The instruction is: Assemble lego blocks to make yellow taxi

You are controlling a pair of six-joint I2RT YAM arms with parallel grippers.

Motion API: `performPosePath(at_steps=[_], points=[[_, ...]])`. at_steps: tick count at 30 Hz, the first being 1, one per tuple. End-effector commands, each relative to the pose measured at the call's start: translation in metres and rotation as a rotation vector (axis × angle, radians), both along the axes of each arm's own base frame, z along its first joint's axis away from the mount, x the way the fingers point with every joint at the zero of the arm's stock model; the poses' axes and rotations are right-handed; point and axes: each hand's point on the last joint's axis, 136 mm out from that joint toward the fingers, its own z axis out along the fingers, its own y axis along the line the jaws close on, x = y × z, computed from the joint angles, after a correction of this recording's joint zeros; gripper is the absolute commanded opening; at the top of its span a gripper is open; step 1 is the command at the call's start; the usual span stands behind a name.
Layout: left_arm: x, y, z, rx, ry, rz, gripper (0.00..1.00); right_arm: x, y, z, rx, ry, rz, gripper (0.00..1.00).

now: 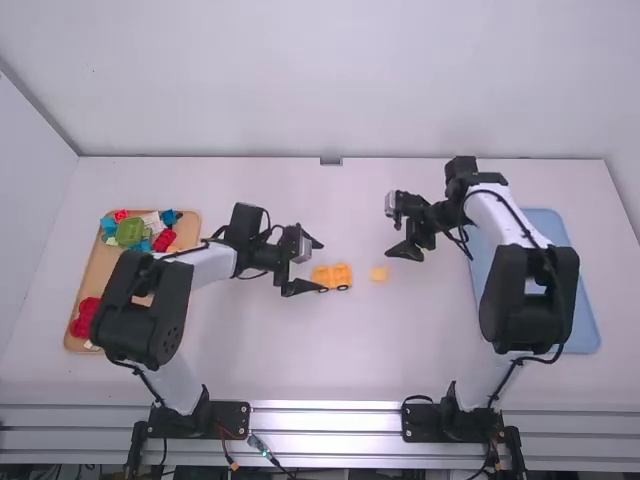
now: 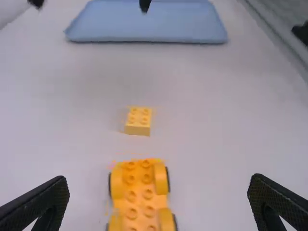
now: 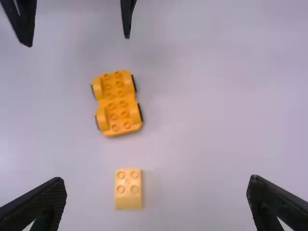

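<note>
1. From where I stand, the left gripper (image 2: 159, 182) has its fingers spread wide near the base and pinches nothing; the right gripper (image 3: 157, 184) is spread too, by the block, and just as empty.
2. The base (image 3: 118, 103) sits on its wheels on the table (image 1: 400, 350), studs up, between the two arms. The block (image 3: 128, 189), pale yellow with four studs up, lies near it but apart, on the right arm's side.
3. I'd say the step in hand is seating the block on the base. The right gripper should come straight down and take it low on two opposite sides, leaving the studs clear and the fingers off the table.
4. The base could roll or skid when pressed, so the left gripper had best brace its sides first, clear of the studs.
5. Line up edges and stud rows above the base, lower it level, then push evenly until there's no gap. A slanted push could catch one edge or tip the base. Let go only once it's seated.
6. Farther out, the tan tray (image 1: 100, 270) on the left arm's side holds red, blue and green blocks; the blue tray (image 1: 588, 315) lies on the right arm's side.
7. I can't read any lettering on the block or base.
</note>
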Motion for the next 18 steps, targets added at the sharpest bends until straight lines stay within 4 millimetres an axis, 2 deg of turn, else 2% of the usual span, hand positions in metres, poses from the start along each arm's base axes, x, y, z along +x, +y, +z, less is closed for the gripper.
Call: performPosePath(at_steps=[1, 5, 9, 14, 18], points=[[-0.001, 0.002, -0.024, 0.027, 0.029, 0.013, 0.99, -0.019, 0.009, -0.018, 0.046, 0.012, 0.034, 0.99], [0.004, 0.001, -0.034, 0.011, 0.070, 0.041, 0.99, -0.023, 0.011, -0.038, 0.097, -0.034, 0.025, 0.99], [0.005, 0.001, -0.047, 0.007, 0.091, 0.051, 0.99, -0.026, 0.010, -0.055, 0.154, -0.015, -0.057, 0.99], [0.002, 0.001, -0.051, 0.012, 0.111, 0.049, 0.99, -0.037, 0.009, -0.072, 0.162, -0.038, -0.058, 1.00], [0.001, 0.000, -0.051, 0.012, 0.111, 0.046, 0.99, -0.042, 0.010, -0.095, 0.163, -0.061, -0.053, 0.99]])
